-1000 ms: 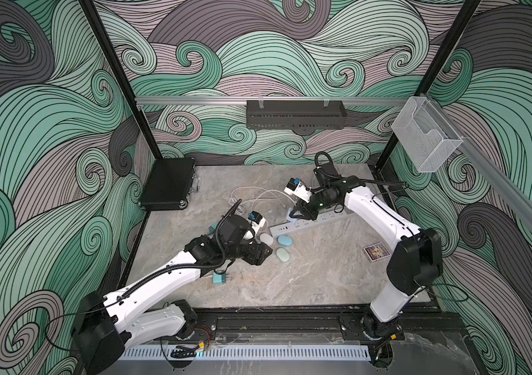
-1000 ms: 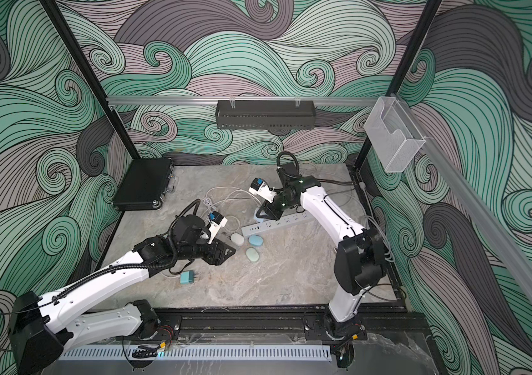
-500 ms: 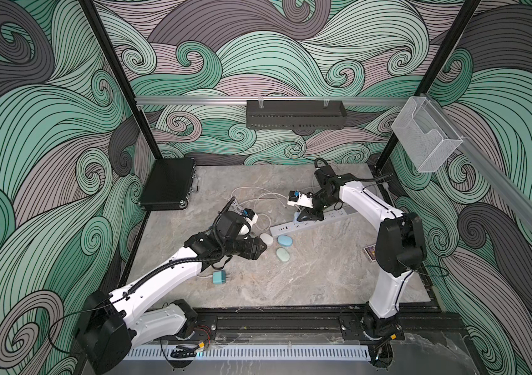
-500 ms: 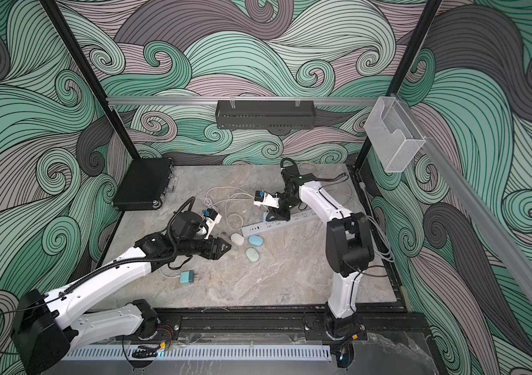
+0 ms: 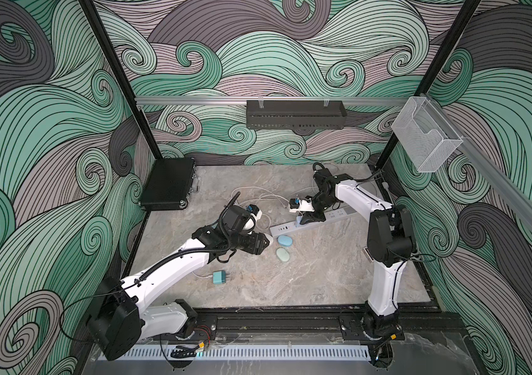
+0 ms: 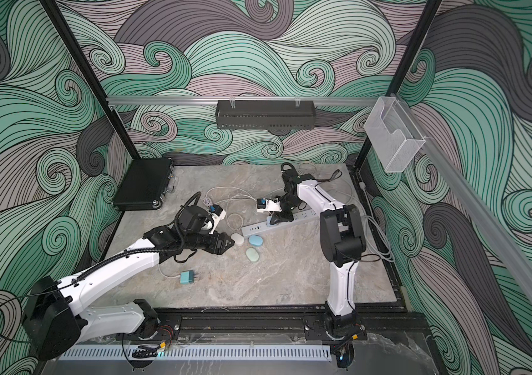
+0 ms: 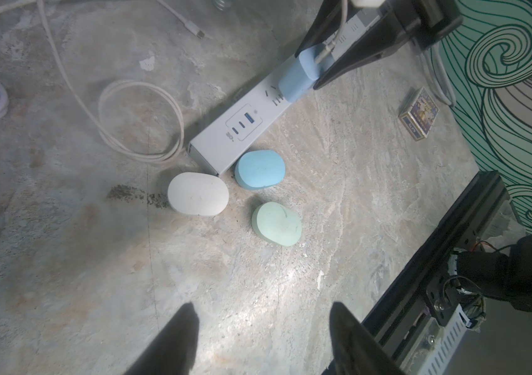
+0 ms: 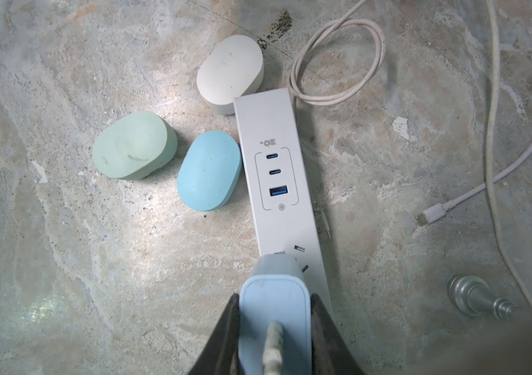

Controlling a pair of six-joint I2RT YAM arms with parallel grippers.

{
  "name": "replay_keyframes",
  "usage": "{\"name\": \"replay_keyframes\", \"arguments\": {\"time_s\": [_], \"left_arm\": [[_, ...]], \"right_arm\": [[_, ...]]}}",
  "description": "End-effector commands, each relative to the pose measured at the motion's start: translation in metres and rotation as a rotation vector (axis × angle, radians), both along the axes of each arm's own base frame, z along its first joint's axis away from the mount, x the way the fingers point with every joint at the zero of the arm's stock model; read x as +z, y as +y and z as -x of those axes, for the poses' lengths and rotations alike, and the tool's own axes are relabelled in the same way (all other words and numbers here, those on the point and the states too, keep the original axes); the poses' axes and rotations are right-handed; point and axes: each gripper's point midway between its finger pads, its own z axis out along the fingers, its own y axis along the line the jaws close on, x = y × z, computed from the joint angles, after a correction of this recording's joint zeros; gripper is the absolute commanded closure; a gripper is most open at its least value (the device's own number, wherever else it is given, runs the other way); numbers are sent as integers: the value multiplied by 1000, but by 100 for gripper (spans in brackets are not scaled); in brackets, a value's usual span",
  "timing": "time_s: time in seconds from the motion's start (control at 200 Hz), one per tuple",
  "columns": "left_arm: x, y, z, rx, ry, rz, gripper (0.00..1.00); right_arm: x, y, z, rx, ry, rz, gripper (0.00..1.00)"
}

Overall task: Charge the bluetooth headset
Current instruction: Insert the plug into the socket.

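Note:
Three oval bluetooth headset cases lie shut by the end of a white power strip (image 8: 277,130): a white case (image 7: 198,194), a blue case (image 7: 259,168) and a mint case (image 7: 276,224). In both top views they sit mid-table, the blue case (image 5: 285,241) nearest the power strip (image 6: 277,224). My right gripper (image 8: 276,298) is shut on a pale-blue charger (image 8: 274,311) with a white cable in its back, pressed onto a strip socket; its prongs are hidden. My left gripper (image 7: 263,311) hangs open above bare table next to the white case (image 6: 238,239).
Loose white cables loop behind the strip, one ending in a free USB-C plug (image 8: 427,217). A teal charger (image 5: 219,277) lies front left. A card box (image 7: 419,113) sits by the right wall, a metal piece (image 8: 475,297) near the strip, a black case (image 5: 168,183) back left.
My right arm has folded in and lowered the pale-blue charger onto the power strip. My left gripper has shifted slightly back beside the white case, still open.

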Motion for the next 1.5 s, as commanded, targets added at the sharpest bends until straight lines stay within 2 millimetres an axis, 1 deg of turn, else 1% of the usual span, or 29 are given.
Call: {"name": "replay_keyframes", "arguments": {"time_s": [0.0, 0.145, 0.23, 0.495, 0.666, 0.806, 1.096, 1.281, 1.381, 1.491], "left_arm": [[7, -1, -5, -6, -3, -4, 36], [3, -2, -6, -8, 6, -11, 36], [1, -3, -7, -7, 17, -12, 36], [1, -4, -6, -10, 26, -11, 36], [2, -5, -8, 2, 30, -4, 36], [2, -7, -7, 10, 41, 13, 36], [-1, -4, -7, 7, 41, -2, 36], [-1, -3, -6, 8, 43, -1, 37], [-1, -3, -6, 6, 42, -7, 37], [-1, -1, -6, 2, 39, -21, 37]], "right_arm": [[3, 3, 1, 72, -22, -15, 96], [2, 8, 2, 89, -13, -31, 96], [-2, 9, 4, 98, -4, -21, 95], [-14, 7, 11, 98, 43, -3, 94], [-21, 8, 10, 102, 58, -3, 95], [-20, 12, 12, 120, 55, -17, 95], [-28, 12, 9, 118, 70, -1, 96], [-48, -4, 11, 163, 49, 121, 98], [-56, -6, 11, 180, 52, 147, 99], [-70, -8, 11, 188, 74, 182, 100]]}}
